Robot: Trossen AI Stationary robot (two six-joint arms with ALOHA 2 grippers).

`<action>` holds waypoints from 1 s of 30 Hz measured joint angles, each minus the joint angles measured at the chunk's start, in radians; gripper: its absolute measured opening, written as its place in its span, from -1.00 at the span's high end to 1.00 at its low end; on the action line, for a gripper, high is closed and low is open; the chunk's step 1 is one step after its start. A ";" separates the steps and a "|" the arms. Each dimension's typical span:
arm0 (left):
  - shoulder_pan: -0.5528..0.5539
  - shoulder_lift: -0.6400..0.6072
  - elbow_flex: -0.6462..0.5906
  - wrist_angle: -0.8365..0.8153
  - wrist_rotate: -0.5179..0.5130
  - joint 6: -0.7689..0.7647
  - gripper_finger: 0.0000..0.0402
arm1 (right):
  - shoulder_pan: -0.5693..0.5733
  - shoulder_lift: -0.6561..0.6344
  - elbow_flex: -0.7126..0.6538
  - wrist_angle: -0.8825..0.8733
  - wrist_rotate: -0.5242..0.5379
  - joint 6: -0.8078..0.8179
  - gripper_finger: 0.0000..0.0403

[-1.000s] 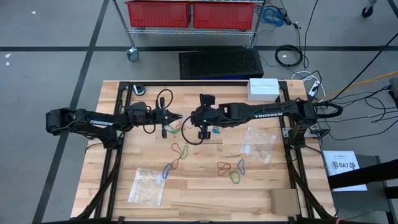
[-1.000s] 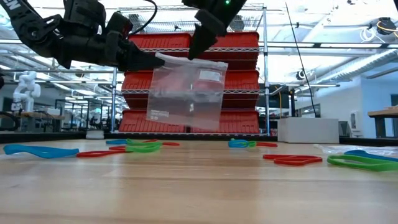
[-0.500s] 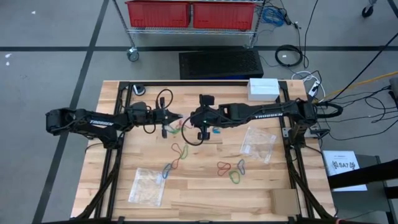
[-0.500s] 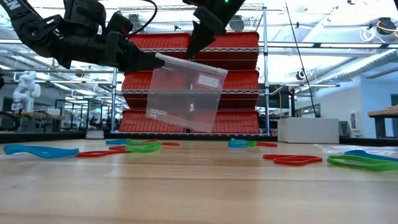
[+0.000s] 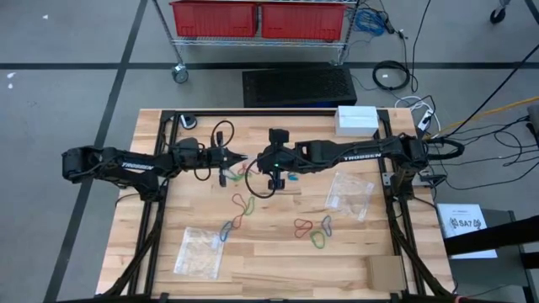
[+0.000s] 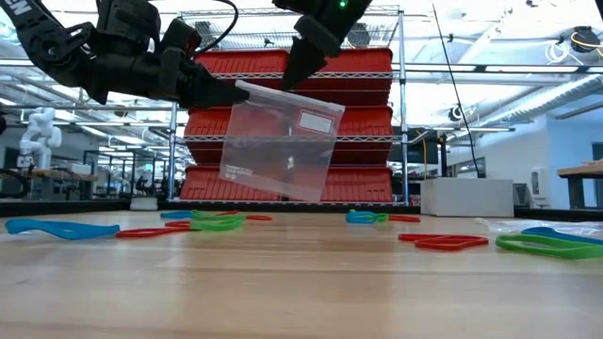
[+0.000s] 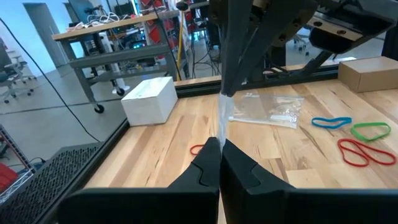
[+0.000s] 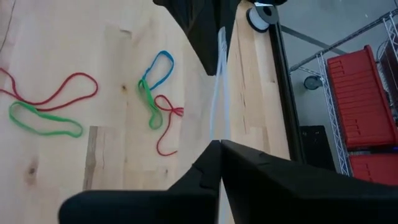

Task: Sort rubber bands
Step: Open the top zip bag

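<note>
I have both arms up over the middle of the wooden table [image 5: 278,252], holding one clear plastic bag [image 6: 278,141] between them, clear of the surface. My left gripper [image 6: 234,92] has its fingers pressed together on the bag's top corner, and the left wrist view shows the film pinched edge-on between the two dark fingertips [image 7: 211,152]. My right gripper [image 6: 290,77] comes down from above with its jaws closed on the top edge of the same bag (the right wrist view shows the thin sheet running away from its closed tips). The bag hangs tilted, its far corner lower than the pinched one.

The rubber bands [image 5: 313,229] lie loose on the table: a red, blue and green cluster toward the right front, a few more [image 5: 238,215] left of centre, and some [image 5: 244,171] directly beneath the grippers. In the low view they rest flat on the wood, well below the bag. Two more clear bags lie flat on the table, one [image 5: 199,251] at the front left, one [image 5: 349,194] to the right.
</note>
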 joint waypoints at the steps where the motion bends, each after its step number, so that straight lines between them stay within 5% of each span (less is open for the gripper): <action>1: 0.000 0.000 0.000 0.000 0.000 0.000 1.00 | 0.000 0.000 0.000 0.000 0.002 0.000 1.00; 30: 0.000 0.000 0.000 -0.001 -0.011 -0.007 1.00 | -0.007 0.000 -0.040 -0.001 -0.006 0.053 1.00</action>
